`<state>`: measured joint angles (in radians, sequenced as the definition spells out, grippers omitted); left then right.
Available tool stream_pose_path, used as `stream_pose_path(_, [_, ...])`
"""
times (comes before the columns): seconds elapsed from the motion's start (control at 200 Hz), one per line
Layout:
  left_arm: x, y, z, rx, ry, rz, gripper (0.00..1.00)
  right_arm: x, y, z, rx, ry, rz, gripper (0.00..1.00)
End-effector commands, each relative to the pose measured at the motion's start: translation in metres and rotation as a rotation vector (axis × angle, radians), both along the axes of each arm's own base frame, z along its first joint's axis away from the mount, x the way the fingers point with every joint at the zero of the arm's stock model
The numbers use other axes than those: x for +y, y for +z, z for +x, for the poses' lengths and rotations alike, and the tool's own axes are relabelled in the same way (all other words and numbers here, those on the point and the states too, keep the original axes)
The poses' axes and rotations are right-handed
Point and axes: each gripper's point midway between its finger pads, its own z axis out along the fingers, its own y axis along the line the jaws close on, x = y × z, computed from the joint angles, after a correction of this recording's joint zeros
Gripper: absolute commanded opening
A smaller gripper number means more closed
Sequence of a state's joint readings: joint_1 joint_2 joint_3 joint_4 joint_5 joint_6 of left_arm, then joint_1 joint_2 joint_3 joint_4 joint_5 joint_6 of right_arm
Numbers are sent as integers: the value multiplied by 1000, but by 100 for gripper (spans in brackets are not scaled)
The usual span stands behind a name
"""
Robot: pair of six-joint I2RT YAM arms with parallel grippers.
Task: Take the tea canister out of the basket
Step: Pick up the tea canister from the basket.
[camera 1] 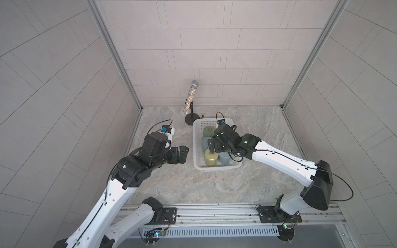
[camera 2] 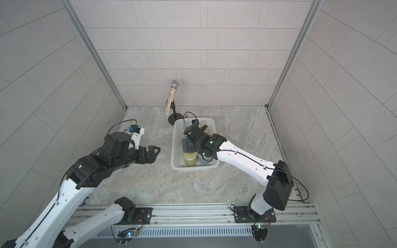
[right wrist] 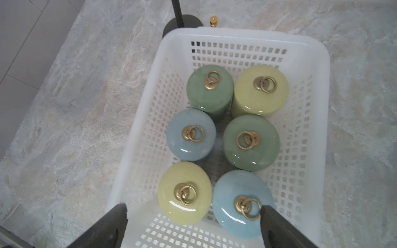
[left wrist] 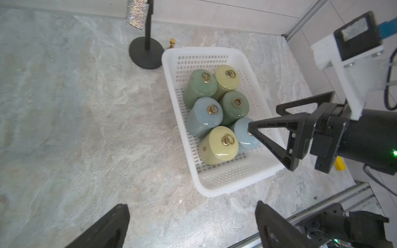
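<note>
Nearest, left gripper (left wrist: 191,206) hangs open and empty over the table (left wrist: 86,128) beside the basket (right wrist: 236,32), right gripper (right wrist: 193,207) is spread wide holding nothing right above the near ones of six canisters (right wrist: 189,150), all standing inside that basket, mic stand (left wrist: 138,54) just behind.
</note>
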<state>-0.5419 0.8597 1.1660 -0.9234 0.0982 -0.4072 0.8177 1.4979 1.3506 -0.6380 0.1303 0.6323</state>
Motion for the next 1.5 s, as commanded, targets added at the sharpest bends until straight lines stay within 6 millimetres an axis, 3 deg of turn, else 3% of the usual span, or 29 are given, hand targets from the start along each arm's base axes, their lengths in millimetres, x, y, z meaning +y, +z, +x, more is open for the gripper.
stream_pose_path(0.0, [-29, 4, 0, -13, -106, -110, 100, -24, -12, -12, 59, 77, -45, 100])
stream_pose_path(0.205, [-44, -9, 2, 25, -148, -134, 100, -48, -55, -29, 195, 145, -163, 99])
stream_pose_path(0.57, [-54, -18, 1, 48, -173, -114, 100, -50, -106, -29, 300, 187, -263, 95])
stream_pose_path(1.101, [-54, -21, 3, 48, -166, -98, 100, -46, -143, 3, 285, 139, -289, 95])
stream_pose_path(1.496, [-53, -23, 4, 44, -162, -86, 100, -46, -161, 7, 300, 124, -311, 96])
